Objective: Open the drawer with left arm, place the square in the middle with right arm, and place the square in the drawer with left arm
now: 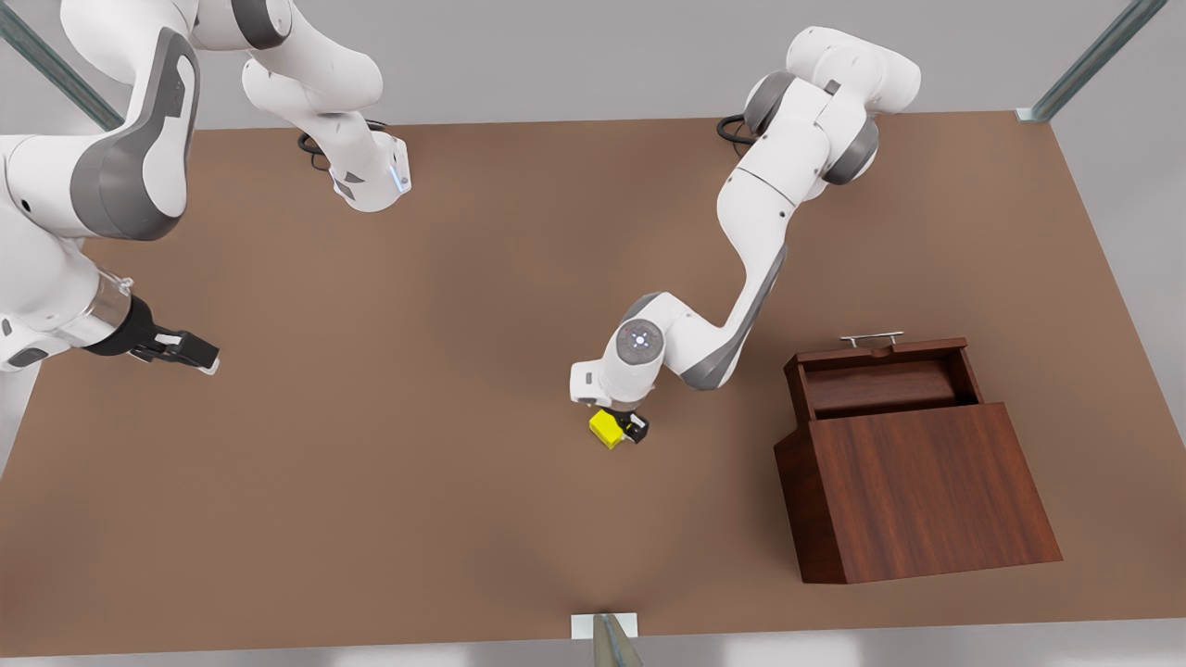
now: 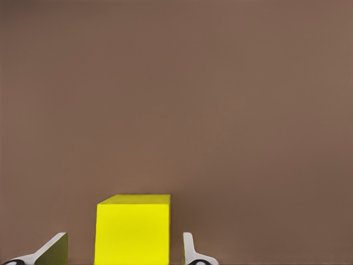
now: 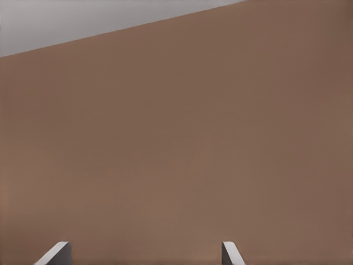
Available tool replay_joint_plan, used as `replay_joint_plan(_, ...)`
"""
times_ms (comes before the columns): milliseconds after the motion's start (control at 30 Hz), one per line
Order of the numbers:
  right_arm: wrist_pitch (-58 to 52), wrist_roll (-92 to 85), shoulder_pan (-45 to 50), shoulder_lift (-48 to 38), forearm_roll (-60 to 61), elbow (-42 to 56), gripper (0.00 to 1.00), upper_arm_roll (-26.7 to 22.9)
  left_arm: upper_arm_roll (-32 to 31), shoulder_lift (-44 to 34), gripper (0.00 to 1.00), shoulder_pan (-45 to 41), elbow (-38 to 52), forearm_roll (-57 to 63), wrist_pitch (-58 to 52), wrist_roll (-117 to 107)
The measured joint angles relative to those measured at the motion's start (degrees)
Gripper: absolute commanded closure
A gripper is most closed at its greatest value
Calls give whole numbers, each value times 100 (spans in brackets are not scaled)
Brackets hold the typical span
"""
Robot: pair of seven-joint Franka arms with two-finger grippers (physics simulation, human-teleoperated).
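While the square [image 2: 132, 229] is sitting on the middle [image 1: 519, 463] of the brown table [image 1: 371, 556], the left gripper [image 1: 623, 428] is reaching down around it, its fingers [image 2: 190, 251] standing apart on either side of the cube with a gap showing on each flank, so nothing is clamping it. In the left wrist view the yellow block is lying between the two fingertips, closer to one than the other, with bare tabletop stretching away beyond it. In the front view the cube is poking out toward the front view's left from under the gripper, resting on the table surface.

Off toward the front view's right, the slope-topped wooden box [image 1: 927, 491] is standing well apart from the cube, and its drawer [image 1: 880, 380] is sitting pulled out on the far side, the tray interior showing bare and the thin silver handle [image 1: 871, 339] lying across its far edge.

Toward the front view's left edge, the right gripper [image 1: 190, 355] is waiting above the table, well apart from the cube and the box, its fingers [image 3: 55, 255] spread wide over bare brown surface, holding nothing. Farther back, both arm bases are sitting near the table's far edge.
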Motion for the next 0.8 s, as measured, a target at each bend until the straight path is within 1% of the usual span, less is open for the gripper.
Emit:
replay_joint_plan(333,0,9,0,0,0,0,0,0,70,100,0,4,-70,74,9,-97)
replay_joint_plan(533,0,18,0,0,0,0,0,0,70,316,0,4,-5,63,22,-137)
replay_joint_plan(800,-5,-10,8,-14,-21,0,0,-8,70,423,0,0,-9,57,360,-206)
